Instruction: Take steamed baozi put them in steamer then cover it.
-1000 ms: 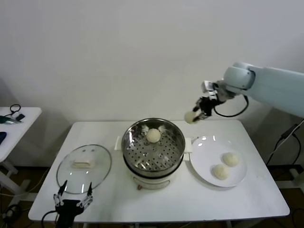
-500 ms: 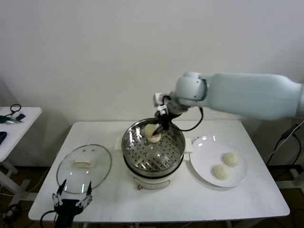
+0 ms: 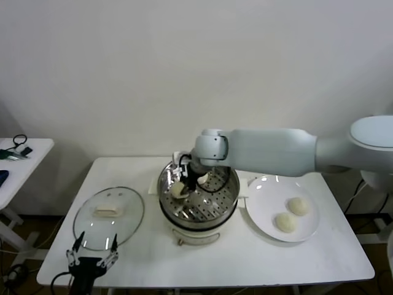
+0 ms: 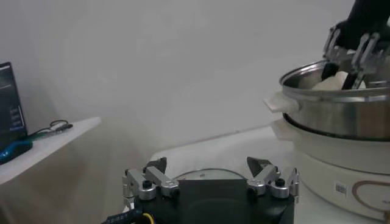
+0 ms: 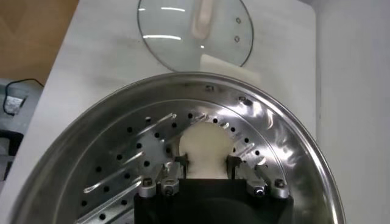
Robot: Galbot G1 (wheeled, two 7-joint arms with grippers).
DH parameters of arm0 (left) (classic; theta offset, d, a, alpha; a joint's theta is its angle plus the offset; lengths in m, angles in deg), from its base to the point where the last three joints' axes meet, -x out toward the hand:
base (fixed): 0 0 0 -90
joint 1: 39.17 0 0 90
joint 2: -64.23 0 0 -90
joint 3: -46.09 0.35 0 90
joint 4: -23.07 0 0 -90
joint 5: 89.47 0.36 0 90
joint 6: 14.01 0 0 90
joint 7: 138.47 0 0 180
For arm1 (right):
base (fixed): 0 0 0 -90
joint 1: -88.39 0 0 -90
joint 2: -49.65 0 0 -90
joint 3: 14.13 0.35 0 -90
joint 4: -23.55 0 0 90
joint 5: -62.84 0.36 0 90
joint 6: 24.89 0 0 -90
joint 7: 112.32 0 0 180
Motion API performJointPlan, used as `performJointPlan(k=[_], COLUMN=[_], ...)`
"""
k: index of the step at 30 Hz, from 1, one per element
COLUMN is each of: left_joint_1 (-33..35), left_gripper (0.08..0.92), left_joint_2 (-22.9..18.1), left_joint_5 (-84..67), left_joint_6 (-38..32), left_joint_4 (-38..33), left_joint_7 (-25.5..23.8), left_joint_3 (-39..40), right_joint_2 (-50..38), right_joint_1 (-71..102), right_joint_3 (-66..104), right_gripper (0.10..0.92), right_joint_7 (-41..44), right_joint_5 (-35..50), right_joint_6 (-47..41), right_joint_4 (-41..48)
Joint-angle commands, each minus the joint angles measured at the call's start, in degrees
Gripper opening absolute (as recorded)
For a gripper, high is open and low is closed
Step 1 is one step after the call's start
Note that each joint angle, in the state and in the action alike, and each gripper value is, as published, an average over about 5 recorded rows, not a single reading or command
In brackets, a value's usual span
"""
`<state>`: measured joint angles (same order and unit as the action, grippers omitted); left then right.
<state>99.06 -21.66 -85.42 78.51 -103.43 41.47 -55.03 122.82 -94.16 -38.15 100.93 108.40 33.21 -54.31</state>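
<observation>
The steel steamer [image 3: 198, 212] stands mid-table on its white pot base. My right gripper [image 3: 182, 187] reaches down into its left side, opening around a cream baozi [image 3: 178, 191] that sits low on the perforated floor. In the right wrist view the baozi [image 5: 206, 146] bulges out past the fingers [image 5: 181, 164] around it. A second baozi [image 3: 202, 180] lies at the back of the steamer, partly hidden by the gripper. Two more baozi [image 3: 298, 206] [image 3: 284, 222] lie on the white plate [image 3: 264, 196]. The glass cover [image 3: 108, 214] lies flat to the steamer's left. My left gripper [image 3: 92, 252] waits open at the front left table edge.
A white side table [image 3: 24, 160] with cables stands off to the left. My right arm stretches across the back of the table above the plate. The steamer's wall [image 4: 341, 103] rises to the right of the left gripper [image 4: 210, 167].
My right gripper carried the baozi from above the table's back right, leftwards over the steamer, and down into its left side. The left arm has not moved.
</observation>
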Motion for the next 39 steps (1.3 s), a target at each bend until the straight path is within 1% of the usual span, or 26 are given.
performJointPlan(k=[1, 6, 10, 13, 15, 19, 23, 26, 30, 34, 39], left_joint_1=[0.02, 0.03, 0.04, -0.10, -0.23, -0.28, -0.25, -0.36, -0.52, -0.54, -0.58], left_gripper=[0.823, 0.823, 0.823, 0.823, 0.823, 0.823, 0.823, 0.823, 0.823, 0.823, 0.823], left_joint_2=[-0.06, -0.16, -0.23, -0.22, -0.24, -0.31, -0.22, -0.32, -0.53, -0.72, -1.01], left_joint_5=[-0.03, 0.11, 0.24, 0.32, 0.37, 0.32, 0.33, 0.42, 0.59, 0.61, 0.71], left_joint_6=[0.03, 0.08, 0.15, 0.23, 0.31, 0.43, 0.44, 0.51, 0.60, 0.61, 0.62], left_joint_4=[-0.08, -0.31, -0.49, -0.47, -0.48, -0.69, -0.53, -0.37, -0.10, 0.08, 0.47], left_joint_7=[-0.01, -0.03, -0.05, -0.08, -0.10, -0.14, -0.13, -0.16, -0.21, -0.20, -0.21], left_joint_3=[0.01, 0.07, 0.15, 0.24, 0.34, 0.42, 0.49, 0.65, 0.88, 0.90, 1.02], right_joint_2=[-0.09, -8.71, -18.48, -26.31, -32.45, -43.22, -49.79, -52.38, -52.86, -51.04, -46.89], right_joint_1=[-2.31, -12.44, -19.74, -22.93, -23.96, -24.89, -20.72, -12.76, 1.24, 12.43, 21.95], right_joint_3=[-0.36, -4.05, -8.63, -11.75, -13.80, -20.59, -22.98, -18.66, -6.51, 1.91, 10.15], right_gripper=[0.572, 0.719, 0.804, 0.820, 0.822, 0.823, 0.823, 0.823, 0.823, 0.823, 0.823], right_joint_7=[2.94, 10.53, 16.93, 19.79, 21.73, 25.62, 25.82, 24.66, 23.05, 21.90, 19.57], right_joint_5=[-0.95, 0.69, 1.48, 2.53, 1.51, -8.22, -16.70, -22.52, -28.80, -32.96, -35.39], right_joint_6=[2.77, 9.52, 14.52, 16.46, 17.11, 20.17, 21.59, 20.73, 19.04, 17.98, 16.89], right_joint_4=[1.44, -3.34, -5.83, -8.36, -10.06, -11.33, -12.48, -12.54, -10.13, -6.52, -1.91])
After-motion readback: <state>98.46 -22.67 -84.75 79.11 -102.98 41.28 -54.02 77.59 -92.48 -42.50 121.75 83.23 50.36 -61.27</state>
